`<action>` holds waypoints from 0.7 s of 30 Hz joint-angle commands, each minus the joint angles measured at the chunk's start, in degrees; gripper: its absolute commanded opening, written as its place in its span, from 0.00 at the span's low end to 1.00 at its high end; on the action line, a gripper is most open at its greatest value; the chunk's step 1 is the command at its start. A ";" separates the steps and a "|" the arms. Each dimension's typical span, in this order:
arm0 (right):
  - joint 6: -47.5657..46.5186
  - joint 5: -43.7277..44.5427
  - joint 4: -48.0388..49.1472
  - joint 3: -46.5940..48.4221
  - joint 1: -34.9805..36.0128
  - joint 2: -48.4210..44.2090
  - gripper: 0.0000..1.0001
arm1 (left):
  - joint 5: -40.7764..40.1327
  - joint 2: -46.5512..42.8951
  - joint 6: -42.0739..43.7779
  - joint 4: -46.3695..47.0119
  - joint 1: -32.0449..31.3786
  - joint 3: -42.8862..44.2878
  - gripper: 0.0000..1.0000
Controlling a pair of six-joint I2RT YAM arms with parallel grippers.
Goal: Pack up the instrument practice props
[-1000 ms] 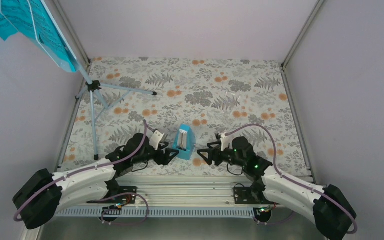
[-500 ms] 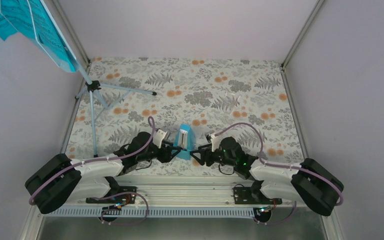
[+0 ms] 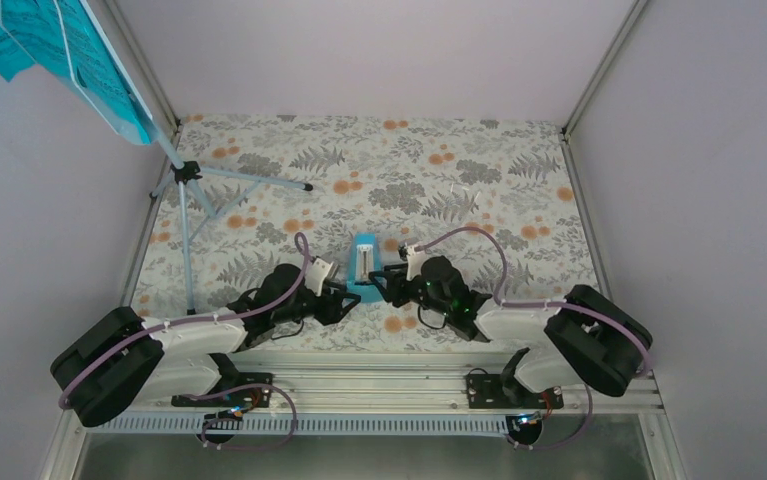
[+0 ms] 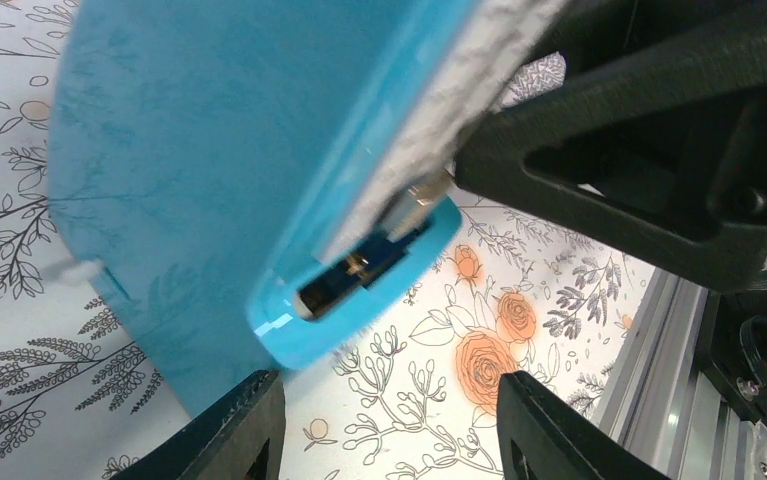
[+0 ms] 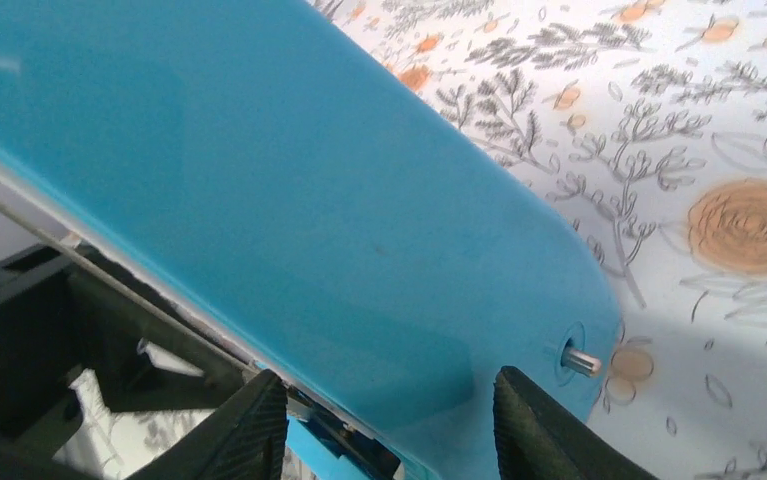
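Note:
The small blue metronome [image 3: 363,264] with a whitish face stands on the flowered mat between my two grippers, upright. My left gripper [image 3: 345,297] is open just at its near left side; in the left wrist view the metronome [image 4: 199,150] fills the space above the gripper [image 4: 389,430]. My right gripper [image 3: 380,284] is open against its right side; in the right wrist view the blue wall [image 5: 309,180] lies right before the open gripper [image 5: 394,425]. The pale blue music stand [image 3: 187,190] stands at the far left, with turquoise pages [image 3: 19,30] on its desk.
The stand's tripod legs [image 3: 254,181] spread over the mat's far left part. Pale walls [image 3: 699,180] close in the left, back and right sides. A metal rail [image 3: 379,372] runs along the near edge. A small metal pin [image 5: 579,358] sticks out of the metronome's side.
The right arm has swung left and forward to the metronome's right side. The left arm advanced, then held still. The metronome has shifted away from the near edge.

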 commanded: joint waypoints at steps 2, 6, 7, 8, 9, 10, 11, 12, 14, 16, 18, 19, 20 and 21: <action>-3.08 5.96 3.72 3.70 0.13 2.95 0.49 | -1.18 -0.91 -0.30 0.66 -0.07 0.75 0.53; -3.51 6.59 3.37 4.07 -0.50 3.26 0.49 | -4.51 -3.40 -0.66 -2.98 -0.06 1.38 0.56; -3.51 6.77 3.00 3.80 -0.64 2.80 0.49 | -5.61 -4.27 -0.70 -4.44 -0.01 1.68 0.58; -3.54 6.87 2.56 3.46 -0.83 1.95 0.49 | -6.75 -5.31 -0.82 -6.03 0.01 2.17 0.60; -3.71 7.31 2.17 2.75 -0.89 0.73 0.49 | -7.90 -6.41 -0.81 -8.89 0.12 2.87 0.61; -4.22 7.75 1.55 1.92 -1.04 -0.85 0.50 | -8.83 -7.54 -0.62 -11.51 0.33 3.87 0.63; -4.88 8.42 0.35 1.21 -1.29 -2.87 0.51 | -10.22 -8.99 -0.15 -14.49 0.67 5.53 0.67; -5.76 9.47 -2.15 0.73 -1.97 -5.41 0.52 | -11.13 -9.92 0.41 -18.12 1.20 7.80 0.71; -7.72 11.16 -8.16 0.22 -4.87 -11.91 0.56 | -13.28 -11.53 2.70 -25.49 2.88 13.30 0.85; -9.42 10.15 -13.64 0.13 -10.80 -19.94 0.59 | -16.21 -11.62 6.01 -32.38 5.44 20.49 0.99; -11.29 6.59 -18.75 1.55 -18.41 -24.37 0.61 | -16.58 -10.21 9.51 -37.67 9.56 26.91 1.00; -12.14 4.53 -21.37 3.18 -21.81 -24.81 0.61 | -16.38 -9.12 11.04 -39.71 11.82 29.89 1.00; -12.93 3.13 -24.31 6.21 -25.90 -24.35 0.61 | -15.65 -7.97 12.70 -41.25 13.97 32.75 1.00; -13.48 2.35 -26.80 8.62 -28.42 -23.02 0.61 | -14.27 -6.45 14.09 -42.52 16.05 35.42 1.00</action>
